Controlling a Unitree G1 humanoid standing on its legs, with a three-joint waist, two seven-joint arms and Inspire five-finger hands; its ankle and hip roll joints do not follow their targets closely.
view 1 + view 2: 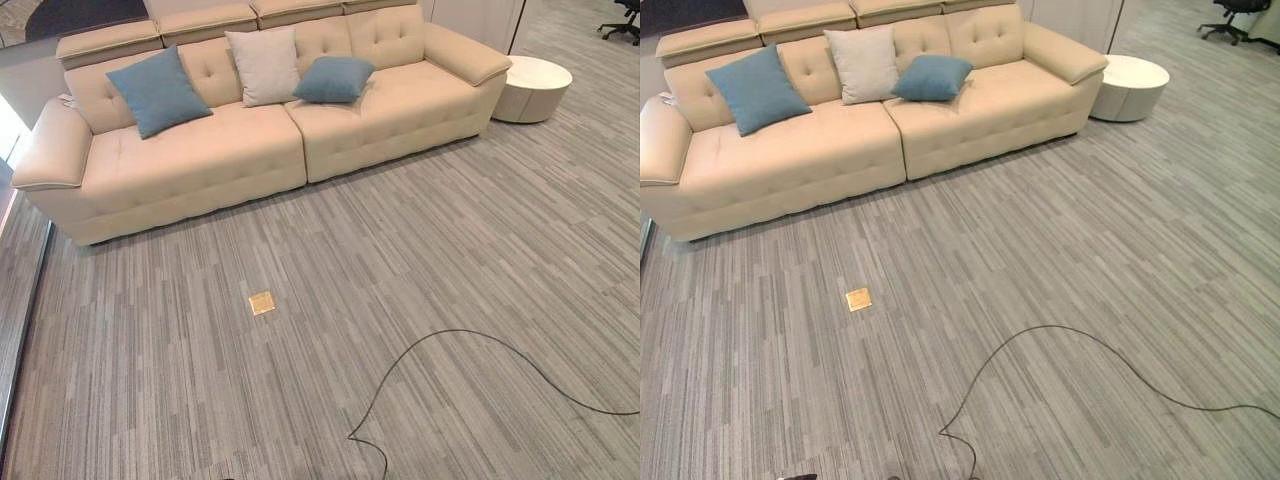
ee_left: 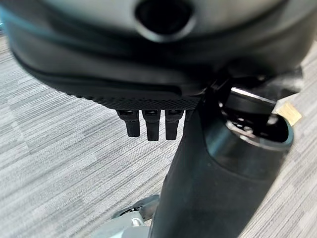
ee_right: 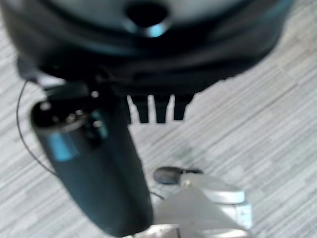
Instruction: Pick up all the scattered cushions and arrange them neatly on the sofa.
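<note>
Beige leather sofa [image 1: 250,150] spans upper part of head views, long axis running left–right and angled slightly away toward the right. Three cushions on it, all at the backrest: large blue cushion [image 1: 158,91] on left seat, stood on its lower edge, leaning back; pale grey cushion [image 1: 264,66] near the centre seam, upright, long axis vertical, flat against backrest; small blue cushion [image 1: 334,79] just right of it, touching it, lying lower w/ long axis roughly horizontal. Round white side table [image 1: 532,88] stands just beside sofa's right arm. Striped grey carpet [image 1: 450,260] in front; small brass floor plate [image 1: 262,302] set in carpet. Office chair [image 1: 622,22] at far upper right. Left hand [image 2: 148,124]: fingers straight, apart from thumb, holding nothing, carpet beyond. Right hand [image 3: 156,109]: likewise relaxed, fingers straight, empty, above carpet.
</note>
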